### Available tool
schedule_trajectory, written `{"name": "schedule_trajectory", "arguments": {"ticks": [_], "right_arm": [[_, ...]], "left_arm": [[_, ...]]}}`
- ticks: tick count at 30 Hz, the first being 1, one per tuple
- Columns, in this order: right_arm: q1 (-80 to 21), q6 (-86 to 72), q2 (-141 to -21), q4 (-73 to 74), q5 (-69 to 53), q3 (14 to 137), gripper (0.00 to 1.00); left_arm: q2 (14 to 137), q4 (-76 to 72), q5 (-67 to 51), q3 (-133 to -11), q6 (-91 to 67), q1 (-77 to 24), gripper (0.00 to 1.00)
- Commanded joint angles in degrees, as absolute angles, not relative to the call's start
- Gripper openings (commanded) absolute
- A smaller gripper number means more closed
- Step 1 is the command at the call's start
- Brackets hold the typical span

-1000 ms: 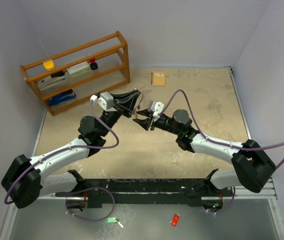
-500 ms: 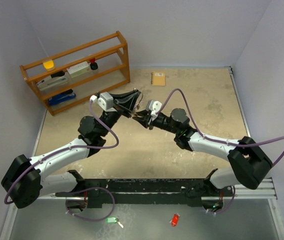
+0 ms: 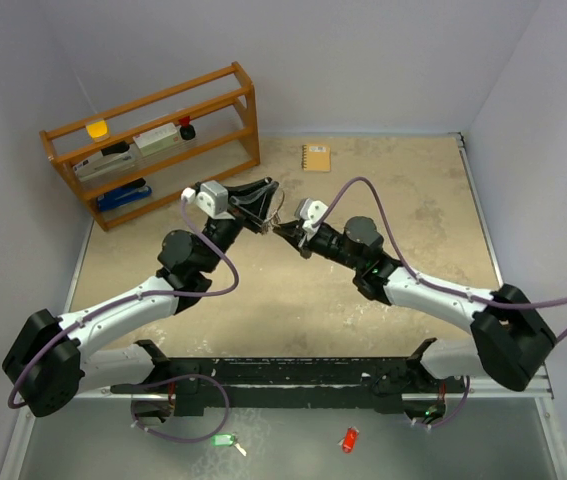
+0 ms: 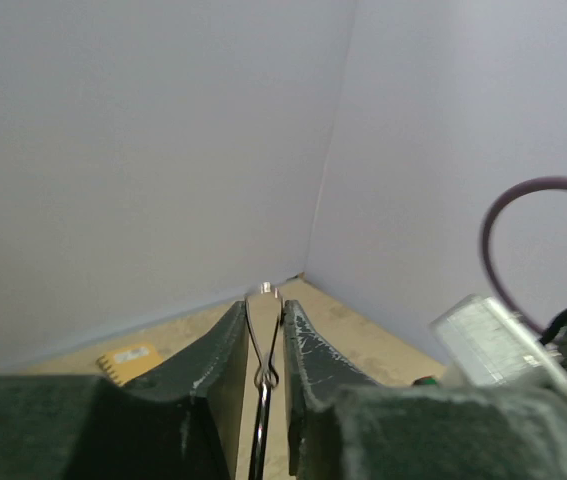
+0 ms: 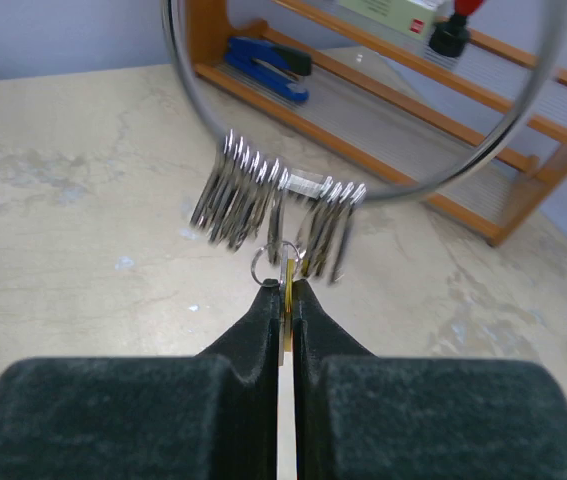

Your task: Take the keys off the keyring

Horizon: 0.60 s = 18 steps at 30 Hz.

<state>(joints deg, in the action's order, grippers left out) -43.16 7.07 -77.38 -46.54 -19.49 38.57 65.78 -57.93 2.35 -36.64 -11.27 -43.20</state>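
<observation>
The keyring (image 5: 408, 196) is a thin silver wire loop held up in the air between the two arms. In the left wrist view its wire (image 4: 266, 378) runs between the narrow jaws of my left gripper (image 4: 263, 312), which is slightly open. Several silver keys (image 5: 238, 190) hang in two bunches from the ring's lower arc. My right gripper (image 5: 285, 285) is shut on a flat yellow-headed key (image 5: 288, 300) that hangs by a small split ring (image 5: 266, 265). From above, the left gripper (image 3: 266, 203) and right gripper (image 3: 285, 231) almost meet.
A wooden rack (image 3: 153, 140) with a blue stapler and small items stands at the back left. A yellow notebook (image 3: 315, 157) lies near the back wall. A green tag (image 3: 223, 439) and a red tag (image 3: 348, 439) lie below the arm bases.
My right gripper has moved in toward the hanging keys and shut on the yellow-headed key. The left gripper has stayed in place and is opening slightly.
</observation>
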Motion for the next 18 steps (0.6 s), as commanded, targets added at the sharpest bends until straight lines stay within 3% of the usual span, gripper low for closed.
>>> {"name": "schedule_trajectory", "arguments": {"ticks": [1, 4, 10, 18], "right_arm": [[-43.85, 11.28, -70.38, -35.69, -10.92, 42.24, 0.00], [-43.91, 12.88, -66.56, -25.17, -5.68, 44.34, 0.00], [-44.04, 14.13, -60.94, -15.91, 2.86, 46.86, 0.00], [-44.63, 14.87, -62.11, -4.61, 8.39, 54.74, 0.00]], "left_arm": [[63.47, -53.55, 11.80, -39.90, -9.69, -43.41, 0.21], [62.48, -49.87, 17.70, -39.90, -8.61, -43.44, 0.34], [61.62, -46.23, 25.26, -40.18, -7.78, -43.43, 0.35], [62.82, -38.40, 23.01, -43.24, -6.04, -43.47, 0.42]]}}
